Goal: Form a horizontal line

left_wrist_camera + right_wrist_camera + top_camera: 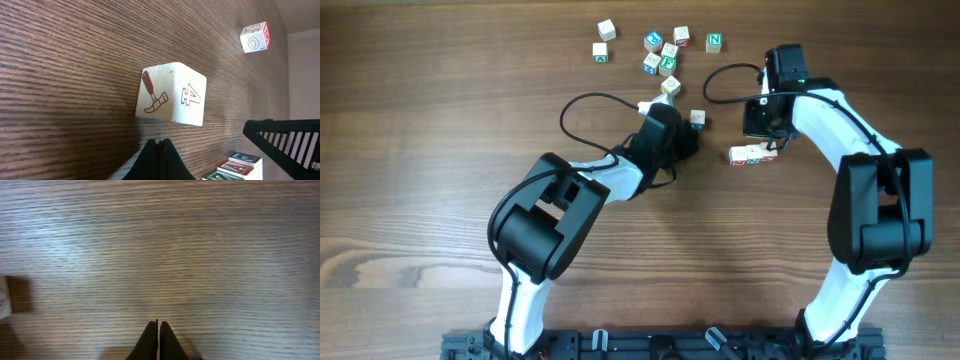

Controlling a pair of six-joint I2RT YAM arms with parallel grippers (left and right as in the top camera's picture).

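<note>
The horizontal line is a row of three pale letter cubes touching edge to edge, right of the table's middle. Its green, red and blue sides show at the lower right of the left wrist view. My right gripper hovers just above the row's right end, shut and empty over bare wood. My left gripper is shut and empty. It points at a single cube with a red hammer and a "4", just short of touching it. That cube lies left of the row.
Several loose letter cubes lie scattered at the back centre. One of them sits nearer my left arm. A cube marked "O" lies further off. A cube's edge shows at the left of the right wrist view.
</note>
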